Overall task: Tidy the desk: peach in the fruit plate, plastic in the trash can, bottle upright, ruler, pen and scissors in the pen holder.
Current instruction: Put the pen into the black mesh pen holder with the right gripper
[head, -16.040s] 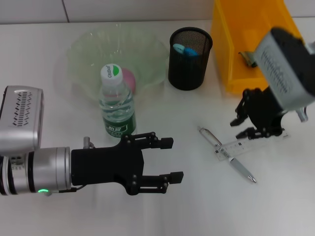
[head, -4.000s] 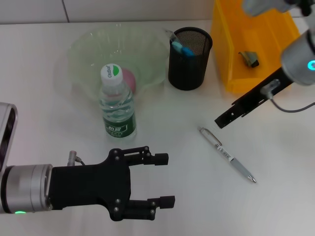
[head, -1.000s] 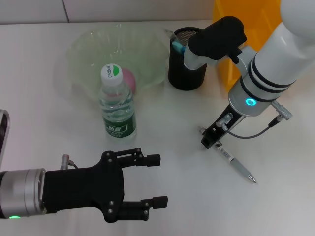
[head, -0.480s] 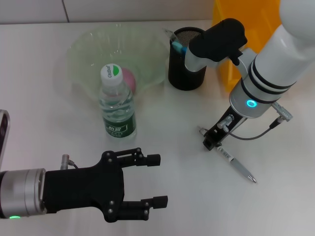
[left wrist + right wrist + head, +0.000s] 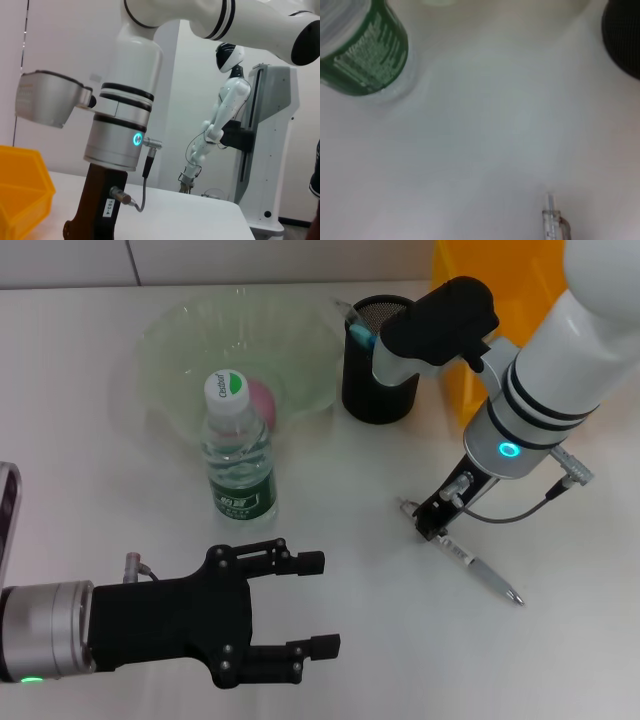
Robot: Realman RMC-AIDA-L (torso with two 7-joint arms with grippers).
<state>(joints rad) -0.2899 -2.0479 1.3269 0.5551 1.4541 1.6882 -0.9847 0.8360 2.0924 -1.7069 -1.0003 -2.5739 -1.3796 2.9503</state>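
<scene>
Right claw (image 5: 432, 523) sits at the clip end of pen (image 5: 470, 565), lying on surface (image 5: 380, 640); its grip state cannot be told. Left claw (image 5: 318, 605) idle, released, near front edge.

The right gripper (image 5: 432, 521) sits over the upper end of the pen (image 5: 478, 573), and its fingers are hidden beneath the arm, so their state cannot be told. In the right wrist view the pen (image 5: 551, 220) is cut off by the frame edge, and the bottle (image 5: 364, 50) and pen holder (image 5: 622, 37) show only in part and blurred. The trash can (image 5: 500, 330) is largely hidden behind the right arm, and what stands in the pen holder (image 5: 385, 358) is too small to tell.
</scene>
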